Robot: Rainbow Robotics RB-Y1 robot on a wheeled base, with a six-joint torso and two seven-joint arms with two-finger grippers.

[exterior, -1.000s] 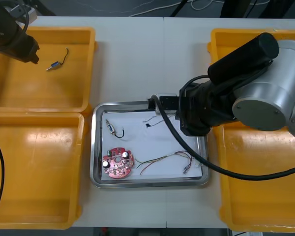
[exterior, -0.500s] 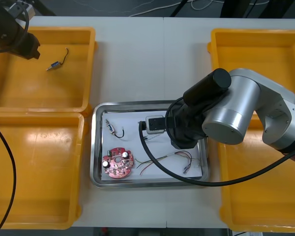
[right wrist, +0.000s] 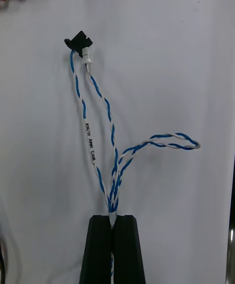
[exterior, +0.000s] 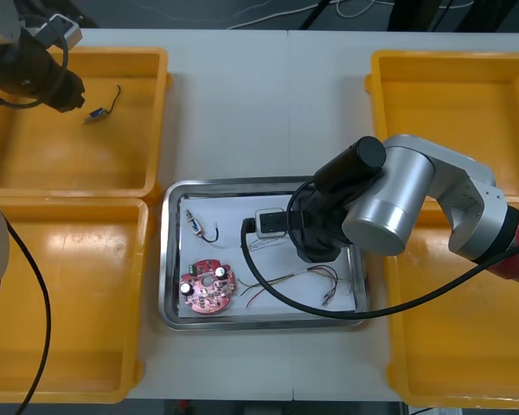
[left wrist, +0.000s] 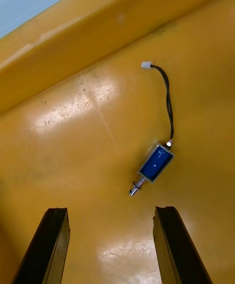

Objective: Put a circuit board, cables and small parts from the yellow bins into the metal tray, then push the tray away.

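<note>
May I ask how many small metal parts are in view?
2. One small metal part in the far left yellow bin; another in the metal tray, near its left wall. The right arm may hide more.

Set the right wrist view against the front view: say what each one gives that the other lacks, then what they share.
Right wrist view: the right gripper shut on the twisted blue and white cable, its black connector lying ahead of the fingers. Front view: the yellow bins, the metal tray's rim, a small metal part inside, the left gripper over the far left bin. Both: the red circuit board, just a corner in the wrist view, and the tray's white inside.
</note>
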